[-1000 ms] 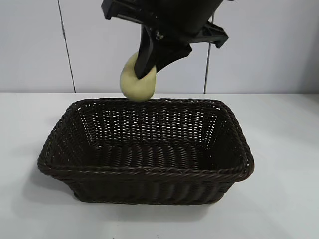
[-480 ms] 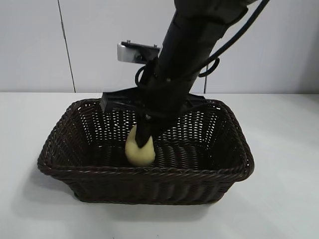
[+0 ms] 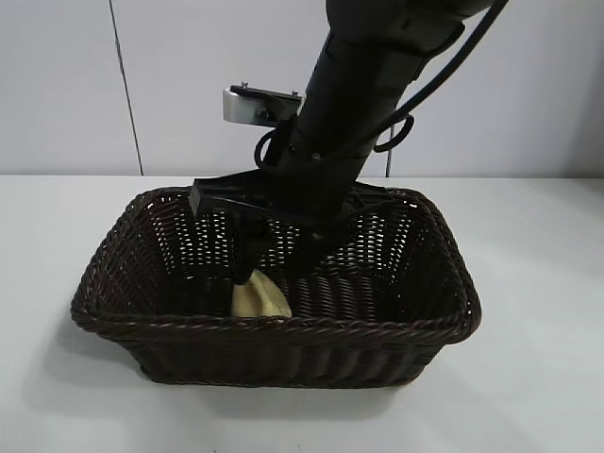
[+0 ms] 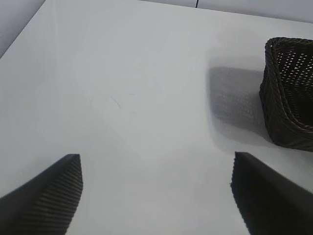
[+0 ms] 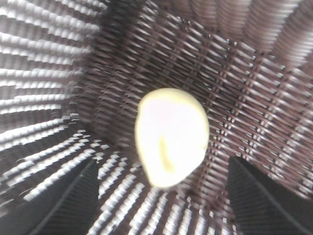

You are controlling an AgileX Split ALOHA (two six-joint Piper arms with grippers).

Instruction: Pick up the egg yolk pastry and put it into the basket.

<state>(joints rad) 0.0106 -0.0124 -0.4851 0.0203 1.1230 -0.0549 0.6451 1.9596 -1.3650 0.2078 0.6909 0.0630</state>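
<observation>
Right wrist view: egg yolk pastry (image 5: 171, 137) seemingly on basket (image 5: 58, 73) floor.

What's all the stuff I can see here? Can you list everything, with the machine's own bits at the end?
egg yolk pastry: one, pale yellow, lying on the floor of the basket near its front wall, free between the right gripper's spread fingers.
basket: one, dark brown woven wicker, standing on the table in the middle of the exterior view.
table: one, white, under everything.
wall: pale grey panels behind the table.
right gripper: one, black, reaching down into the basket just above the pastry, open.
left gripper: one, black fingers wide open, hanging over bare table beside the basket.
</observation>
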